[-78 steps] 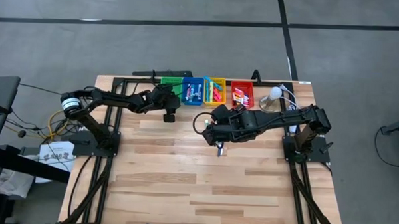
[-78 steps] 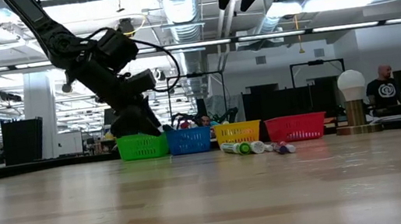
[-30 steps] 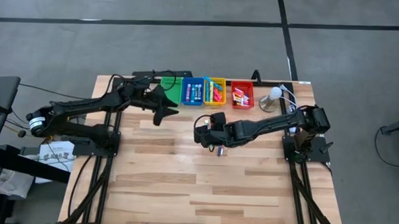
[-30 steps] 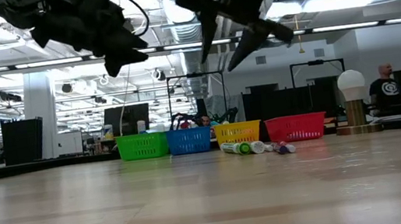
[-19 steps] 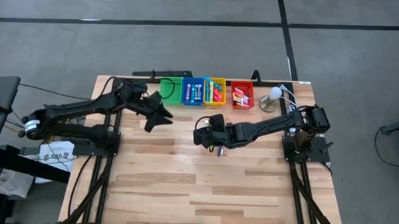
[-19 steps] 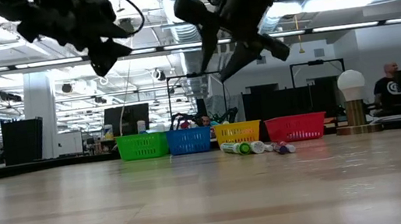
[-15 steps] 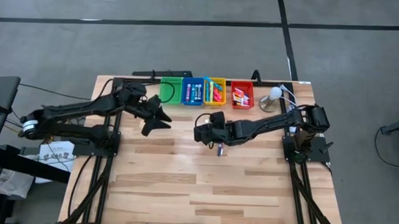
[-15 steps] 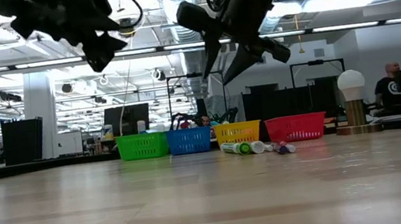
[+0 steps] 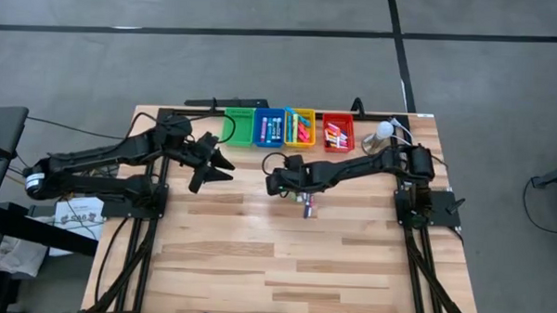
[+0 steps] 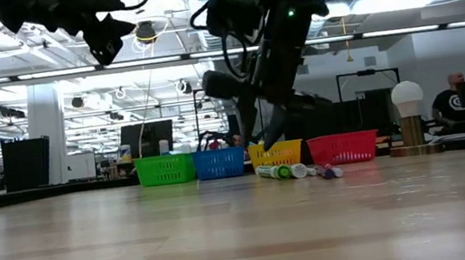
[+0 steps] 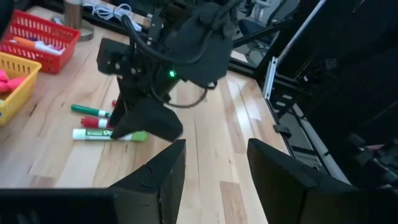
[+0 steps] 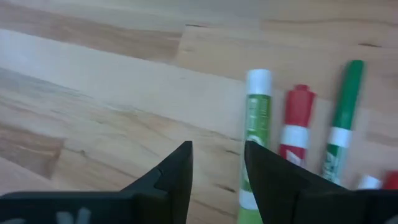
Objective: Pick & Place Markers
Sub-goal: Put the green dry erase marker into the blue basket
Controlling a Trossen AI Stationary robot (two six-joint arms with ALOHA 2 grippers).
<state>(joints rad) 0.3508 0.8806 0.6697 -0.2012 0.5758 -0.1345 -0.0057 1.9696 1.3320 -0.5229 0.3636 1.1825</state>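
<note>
Four markers lie loose side by side on the wooden table: a green-and-white one [image 12: 256, 124], two red-and-white ones [image 12: 297, 124] and a slim green one [image 12: 342, 115]. The high view shows them as a small cluster [image 9: 307, 207]. My right gripper [image 12: 217, 180] hangs open just above the table beside the green-and-white marker, with nothing between its fingers; it also shows in the high view [image 9: 279, 186] and the low view [image 10: 254, 138]. My left gripper [image 11: 214, 168] is open and empty, raised over the table's left part [image 9: 213, 168].
Four small bins stand in a row at the far edge: green [image 9: 238, 127], blue [image 9: 268, 128], yellow [image 9: 300, 127] and red [image 9: 337, 132], the last three holding markers. A white ball-topped lamp [image 9: 383, 132] stands to the right of them. Bare wood stretches toward the near edge.
My right gripper has come down from high over the table toward the loose markers and shifted a little toward the left edge. My left gripper has drawn back from the bins toward the table's left and near edges, rising a good way. The markers have not moved.
</note>
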